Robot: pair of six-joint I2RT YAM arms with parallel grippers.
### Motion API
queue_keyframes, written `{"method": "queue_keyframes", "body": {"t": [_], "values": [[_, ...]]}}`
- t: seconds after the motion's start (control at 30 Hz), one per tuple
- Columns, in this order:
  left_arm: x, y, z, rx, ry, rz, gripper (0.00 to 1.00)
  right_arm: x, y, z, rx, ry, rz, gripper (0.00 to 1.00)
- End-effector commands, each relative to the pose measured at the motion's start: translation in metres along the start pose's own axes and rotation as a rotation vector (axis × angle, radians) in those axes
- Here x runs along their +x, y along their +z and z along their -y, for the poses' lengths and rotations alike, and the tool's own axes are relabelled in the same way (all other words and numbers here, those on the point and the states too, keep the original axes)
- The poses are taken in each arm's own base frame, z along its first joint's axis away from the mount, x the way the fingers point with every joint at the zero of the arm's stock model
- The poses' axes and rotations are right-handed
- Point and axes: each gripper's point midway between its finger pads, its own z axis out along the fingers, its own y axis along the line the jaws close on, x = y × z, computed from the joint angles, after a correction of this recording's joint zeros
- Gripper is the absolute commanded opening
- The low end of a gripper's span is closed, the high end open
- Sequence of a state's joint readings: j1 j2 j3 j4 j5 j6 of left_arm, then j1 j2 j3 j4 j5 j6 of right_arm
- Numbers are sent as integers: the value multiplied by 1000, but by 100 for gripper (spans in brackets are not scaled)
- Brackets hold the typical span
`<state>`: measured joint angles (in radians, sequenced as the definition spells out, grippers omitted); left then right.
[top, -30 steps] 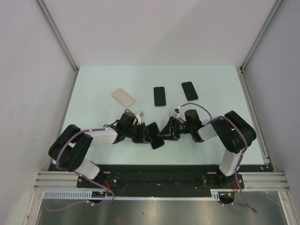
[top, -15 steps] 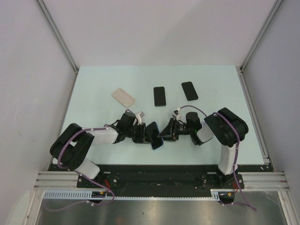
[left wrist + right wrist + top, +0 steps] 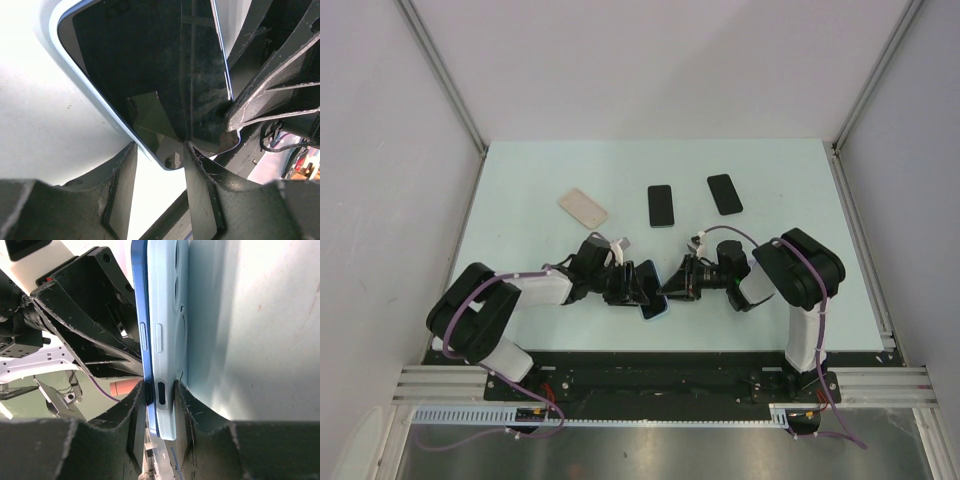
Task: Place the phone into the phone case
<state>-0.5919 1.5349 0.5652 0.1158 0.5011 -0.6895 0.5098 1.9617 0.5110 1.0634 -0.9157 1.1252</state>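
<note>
Over on the left of the table [image 3: 520, 180], a beige case [image 3: 582, 208] lies flat, well to the left of the black phone [image 3: 661, 205] sitting mid-table, and that black phone's our marker. Nearer the arm bases than the black phone and a touch to its left, here's the left gripper [image 3: 159, 145]. Its fingers [image 3: 120, 180] stand partway apart with a rounded corner of the phone case [image 3: 170, 315] poking in between them. Whether they're actually pinching it, can't tell from here.

The case is light blue, held tilted with its back toward the table. The phone [image 3: 145, 55] is only partly in it, dark glass up and blue rail showing along the case's side. Near and just right of the black phone, the right gripper [image 3: 159, 386] is narrowed onto the pair, one finger on the glass side, the other on the case's back.

Right of the black phone and slightly beyond it, a second black phone [image 3: 725, 193] lies flat.
</note>
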Motion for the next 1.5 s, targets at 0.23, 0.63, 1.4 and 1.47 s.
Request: {"method": "queue_keyframes", "body": {"t": [0.23,0.63,1.4,1.47], "values": [[-10,2,10,24,73,1,47,4,8,2,3,-27,-5,40],[-26,-15,-6,-125,95,51,57,2,8,20,180,-107,20,0],[-67,-107,106,488,292,249,69,-17,-38,-141,-136,-426,146,0],[-67,-112,116,544,306,255,70,-12,-41,-153,-164,-459,147,0]]}}
